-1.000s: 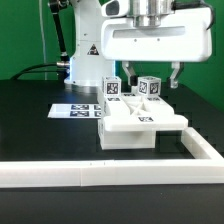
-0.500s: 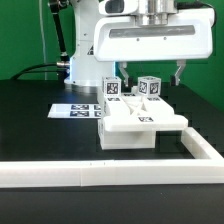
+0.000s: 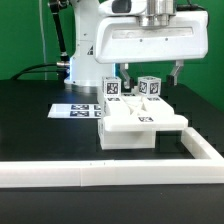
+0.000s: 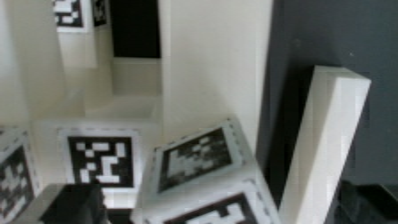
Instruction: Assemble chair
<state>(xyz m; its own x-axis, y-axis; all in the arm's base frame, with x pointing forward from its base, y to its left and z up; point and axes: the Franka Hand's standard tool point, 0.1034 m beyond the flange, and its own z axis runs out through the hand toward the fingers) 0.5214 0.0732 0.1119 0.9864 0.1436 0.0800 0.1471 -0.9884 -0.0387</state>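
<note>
White chair (image 3: pixel 140 122) parts sit joined on the black surface (image 3: pixel 40 135); the tool (image 3: pixel 150 71) hovers above, fingers spread, holding nothing.

Bright even overhead light, soft shadows, wrist view blurred close-up

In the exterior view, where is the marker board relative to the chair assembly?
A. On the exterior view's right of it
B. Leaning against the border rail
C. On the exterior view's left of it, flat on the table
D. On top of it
C: the marker board lies flat on the table, on the exterior view's left of the chair assembly.
</note>
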